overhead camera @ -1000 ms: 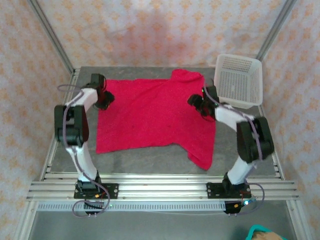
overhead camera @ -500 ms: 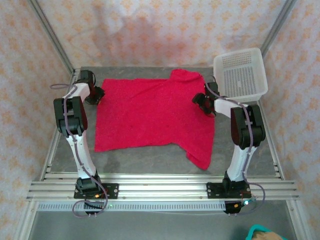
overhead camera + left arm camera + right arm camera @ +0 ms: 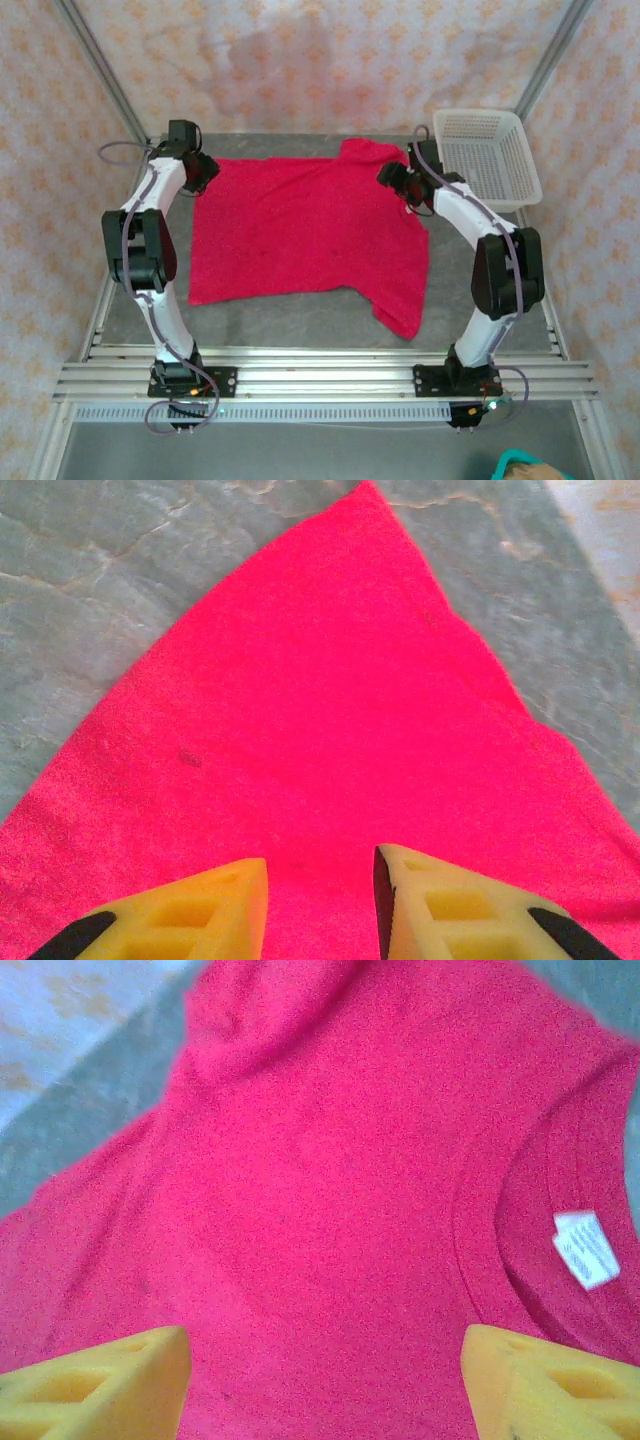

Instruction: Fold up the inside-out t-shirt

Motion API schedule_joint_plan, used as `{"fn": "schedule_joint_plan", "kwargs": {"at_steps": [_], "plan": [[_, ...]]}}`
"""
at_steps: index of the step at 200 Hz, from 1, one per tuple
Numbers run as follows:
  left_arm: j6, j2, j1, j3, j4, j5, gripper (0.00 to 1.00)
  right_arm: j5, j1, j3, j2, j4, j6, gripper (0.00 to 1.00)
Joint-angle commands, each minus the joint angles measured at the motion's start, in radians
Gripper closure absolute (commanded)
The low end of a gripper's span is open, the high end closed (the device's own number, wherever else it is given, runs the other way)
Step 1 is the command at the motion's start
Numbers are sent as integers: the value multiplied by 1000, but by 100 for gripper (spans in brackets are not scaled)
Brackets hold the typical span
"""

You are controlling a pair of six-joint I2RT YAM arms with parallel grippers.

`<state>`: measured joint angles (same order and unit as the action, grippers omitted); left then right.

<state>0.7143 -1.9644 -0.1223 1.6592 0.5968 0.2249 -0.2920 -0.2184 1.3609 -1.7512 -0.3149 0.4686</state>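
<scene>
Over on the left gripper [image 3: 321, 868], the yellow jaws are parted a little with nothing between them, poised above a pointed corner of the bright red-pink soft-fabric t-shirt [image 3: 330, 710]. The right gripper [image 3: 325, 1345] has its jaws spread wide and empty, over the neckline by the small white sewn-in label [image 3: 585, 1248]. The shirt lies spread flat on the grey mottled table [image 3: 300, 325], with the white plastic mesh basket [image 3: 490, 155] near its far right sleeve.
</scene>
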Motion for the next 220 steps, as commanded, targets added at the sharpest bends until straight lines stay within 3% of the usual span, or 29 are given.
{"fn": "schedule_joint_plan", "kwargs": {"at_steps": [1,25,50,77,136,168,186,200,220], "plan": [[-16,48,-7,-39,17,51,65,19,-18,33,2,-80,-48,27],[0,72,56,-92,-51,152,63,18,-54,32,-55,-7,7,27],[5,-11,122,-87,-56,144,64,11,-55,58,-174,103,93,28],[23,-93,94,-70,-68,111,64,36,-54,158,-313,86,101,28],[-32,-296,36,155,44,41,65,58,-26,421,-501,-83,24,29],[-62,-114,44,58,31,-39,65,59,-42,446,-361,-231,-61,29],[-73,61,66,-87,26,-77,64,90,-93,336,-201,-314,-112,30],[-70,206,90,-238,-7,-59,63,108,-146,169,-55,-334,-126,38],[-50,342,124,-426,-42,-9,63,151,-249,-80,144,-336,-92,57]]}}
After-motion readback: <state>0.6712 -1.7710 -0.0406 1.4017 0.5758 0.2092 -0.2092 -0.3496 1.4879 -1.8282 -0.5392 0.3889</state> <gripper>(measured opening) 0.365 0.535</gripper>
